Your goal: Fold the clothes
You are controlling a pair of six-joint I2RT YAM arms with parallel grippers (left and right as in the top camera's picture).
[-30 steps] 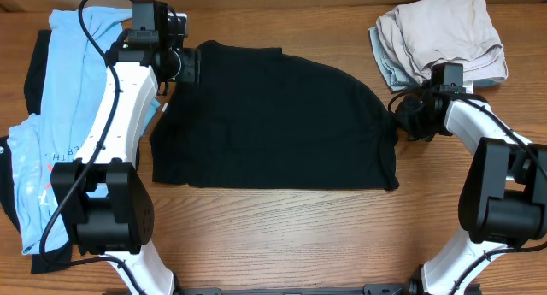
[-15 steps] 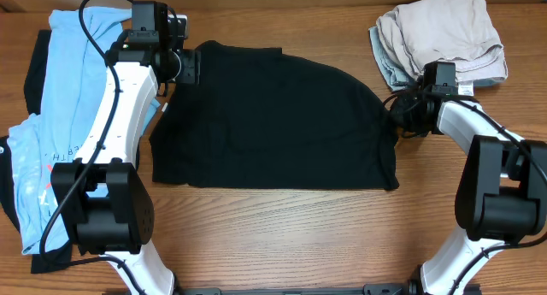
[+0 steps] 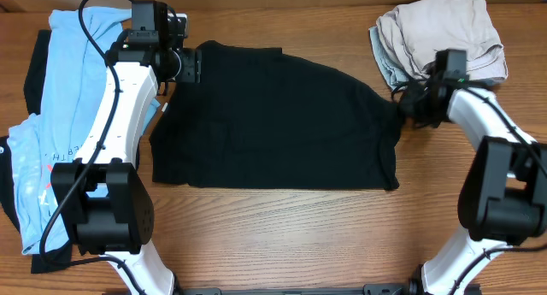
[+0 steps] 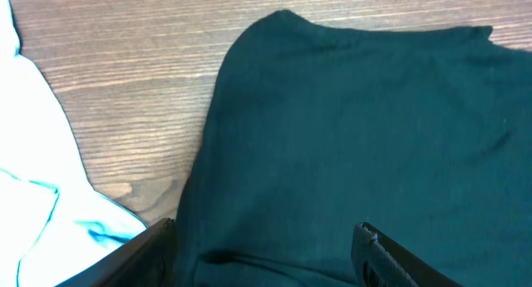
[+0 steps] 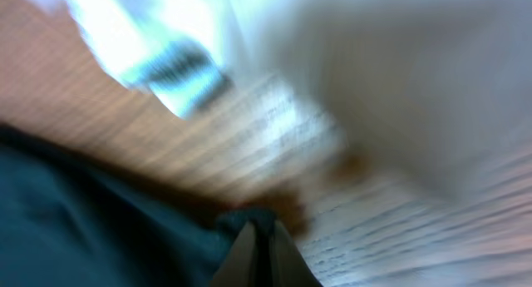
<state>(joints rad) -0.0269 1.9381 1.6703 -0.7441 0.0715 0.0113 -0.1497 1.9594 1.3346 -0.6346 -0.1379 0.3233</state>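
Black shirt (image 3: 273,115) pinched by closed right hand (image 3: 407,109); left hand (image 4: 262,247) open.

Left arm runs up the left side of the black shirt (image 3: 273,124). I've got the left pincer (image 3: 186,67) high over its far left corner, fingers (image 4: 137,255) spread wide above the cloth. Right arm bends in from the shirt's right. The right pincer (image 3: 408,107) sits at that edge, clamped tight on a bit of the shirt's cloth. My right wrist view is blurred.

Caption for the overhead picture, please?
Right pincer shut on the edge of the black shirt; left pincer open over its far corner.
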